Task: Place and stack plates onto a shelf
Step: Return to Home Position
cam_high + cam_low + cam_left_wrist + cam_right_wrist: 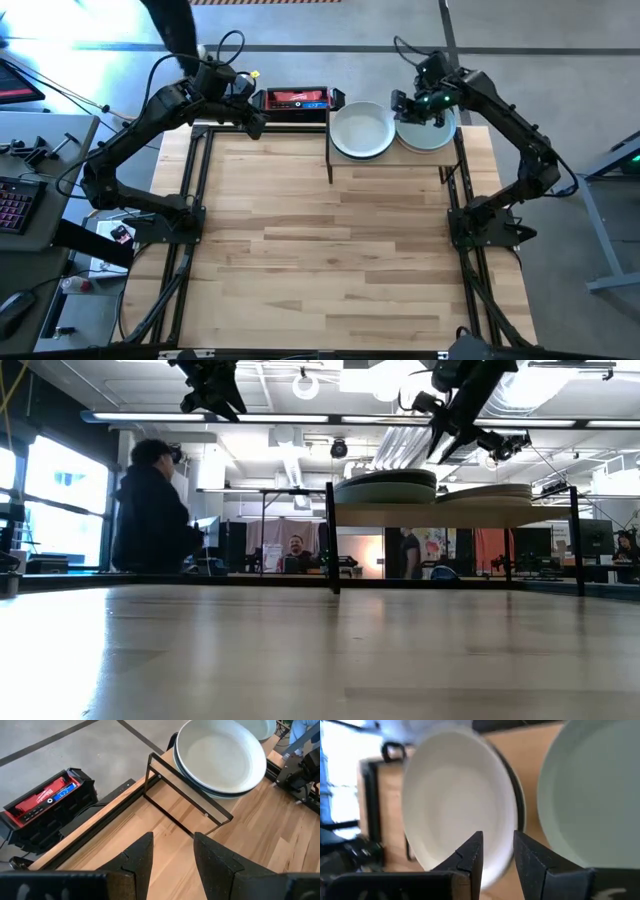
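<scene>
Wood worktop shows no loose plates; all we can see sit on the shelf at its far edge, in 2 stacks: left stack w/ a pale plate on top, right stack topped pale green. Stacking looks done to us, only the arms' return is left. Right hand hovers just above the right stack, fingers narrowly apart, empty. Left hand hangs off the shelf's left end near a red-black case, also narrowly apart, nothing held. Plate rims & shelf frame are close, so we'd lift the right hand straight up; the near worktop gives plenty of room
</scene>
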Tool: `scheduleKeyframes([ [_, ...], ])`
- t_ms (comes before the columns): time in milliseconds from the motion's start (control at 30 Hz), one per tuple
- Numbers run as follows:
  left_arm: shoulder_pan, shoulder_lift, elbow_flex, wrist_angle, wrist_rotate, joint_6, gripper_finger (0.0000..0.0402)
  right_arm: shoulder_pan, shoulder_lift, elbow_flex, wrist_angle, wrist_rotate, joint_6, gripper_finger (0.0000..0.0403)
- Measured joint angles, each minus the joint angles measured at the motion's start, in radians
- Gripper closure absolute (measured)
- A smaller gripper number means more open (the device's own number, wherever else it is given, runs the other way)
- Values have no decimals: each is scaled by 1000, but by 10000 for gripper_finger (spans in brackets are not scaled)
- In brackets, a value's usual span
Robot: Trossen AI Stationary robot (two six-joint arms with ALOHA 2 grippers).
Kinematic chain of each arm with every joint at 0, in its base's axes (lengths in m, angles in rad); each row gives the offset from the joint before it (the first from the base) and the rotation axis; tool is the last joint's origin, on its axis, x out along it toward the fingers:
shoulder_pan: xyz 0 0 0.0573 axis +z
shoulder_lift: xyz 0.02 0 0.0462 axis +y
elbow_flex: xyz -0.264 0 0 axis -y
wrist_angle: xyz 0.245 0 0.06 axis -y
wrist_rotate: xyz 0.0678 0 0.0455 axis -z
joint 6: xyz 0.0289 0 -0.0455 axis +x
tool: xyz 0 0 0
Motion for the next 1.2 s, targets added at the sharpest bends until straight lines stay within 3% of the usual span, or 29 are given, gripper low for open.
scheduleKeyframes([
  [200, 0, 0, 0, 0, 0, 1, 271, 84, 3, 0, -92, 79, -25, 315],
  [467, -7, -1, -3, -74, 1, 52, 271, 221, -38, -1, -92, 73, -160, 315],
  [667, -30, -54, -131, -54, 3, -35, 271, 345, -143, -1, -85, 251, -288, 315],
  [767, -58, -105, -231, 3, 4, -77, 271, 394, -204, -8, -64, 284, -356, 316],
  [900, -111, -209, -385, 172, 4, -94, 271, 416, -337, -132, 72, 243, -432, 316],
  [1200, -260, -466, -726, 596, -32, -35, 271, 443, -693, -575, 379, 101, -479, 316],
])
